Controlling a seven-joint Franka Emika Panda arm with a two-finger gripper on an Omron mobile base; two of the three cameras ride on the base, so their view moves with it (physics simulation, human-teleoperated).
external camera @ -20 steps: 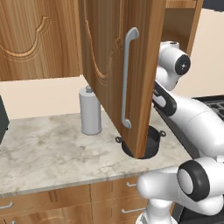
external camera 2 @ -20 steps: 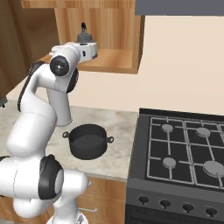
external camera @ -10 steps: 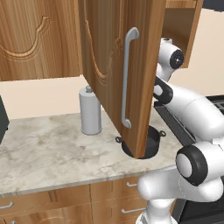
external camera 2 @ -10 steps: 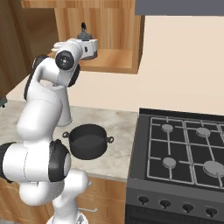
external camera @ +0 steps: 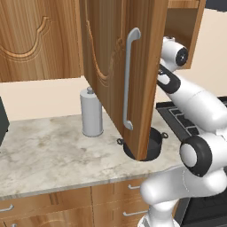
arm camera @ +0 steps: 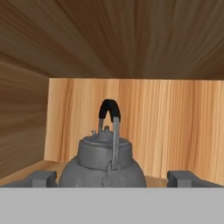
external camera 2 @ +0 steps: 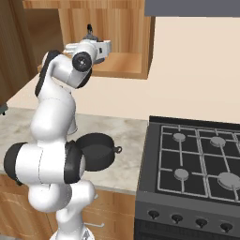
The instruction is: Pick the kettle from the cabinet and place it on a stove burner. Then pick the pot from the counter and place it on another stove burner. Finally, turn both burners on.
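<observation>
Two dark fingertips spread apart; squat grey metal kettle between; smooth wooden cabinet interior.

A squat grey kettle with an arched, black-topped handle sits at lower centre on the shelf inside the wooden cabinet, between the spread fingertips of the tool at the bottom corners.

Kettle in cabinet; pot on counter, left of stove.
</observation>
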